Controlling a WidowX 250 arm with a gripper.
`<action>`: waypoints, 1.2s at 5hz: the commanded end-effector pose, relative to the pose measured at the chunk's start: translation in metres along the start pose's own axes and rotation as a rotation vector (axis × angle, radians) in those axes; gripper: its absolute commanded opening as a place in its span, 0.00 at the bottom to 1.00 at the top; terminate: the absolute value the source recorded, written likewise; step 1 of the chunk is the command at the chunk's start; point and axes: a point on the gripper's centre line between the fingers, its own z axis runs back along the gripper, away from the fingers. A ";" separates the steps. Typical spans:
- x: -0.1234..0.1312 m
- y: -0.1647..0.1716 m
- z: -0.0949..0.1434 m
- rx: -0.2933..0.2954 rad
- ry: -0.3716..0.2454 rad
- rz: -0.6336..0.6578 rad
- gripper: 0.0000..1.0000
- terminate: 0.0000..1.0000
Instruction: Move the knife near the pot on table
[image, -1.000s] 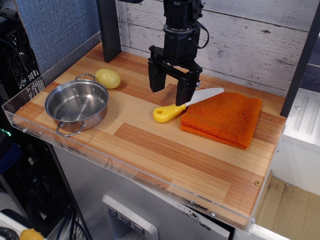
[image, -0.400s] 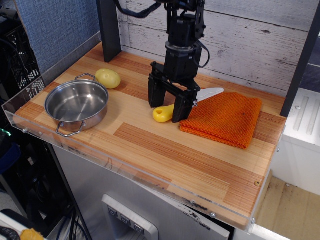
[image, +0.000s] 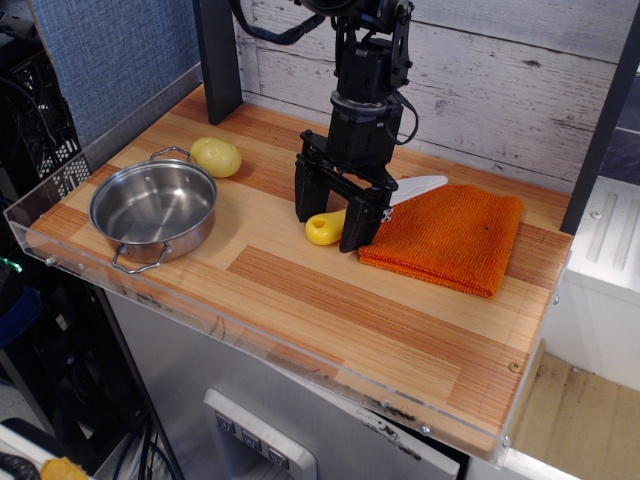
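Note:
The knife lies on the wooden table with its yellow handle pointing front-left and its white blade resting on the edge of the orange cloth. My black gripper is open and lowered over the handle, one finger on each side, fingertips at or near the tabletop. The middle of the handle is hidden behind the front finger. The steel pot stands empty at the table's front left, well apart from the knife.
A folded orange cloth lies right of the gripper. A pale yellow potato sits behind the pot. A dark post stands at the back left. A clear acrylic rim runs along the table's edges.
My gripper has come down from above the knife and now straddles the yellow handle, still open. The knife, pot and potato have not moved.

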 end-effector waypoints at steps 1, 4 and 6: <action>0.001 0.007 0.011 0.013 -0.005 -0.007 0.00 0.00; -0.030 -0.015 0.102 -0.016 -0.283 0.049 0.00 0.00; -0.055 0.000 0.124 0.081 -0.292 0.234 0.00 0.00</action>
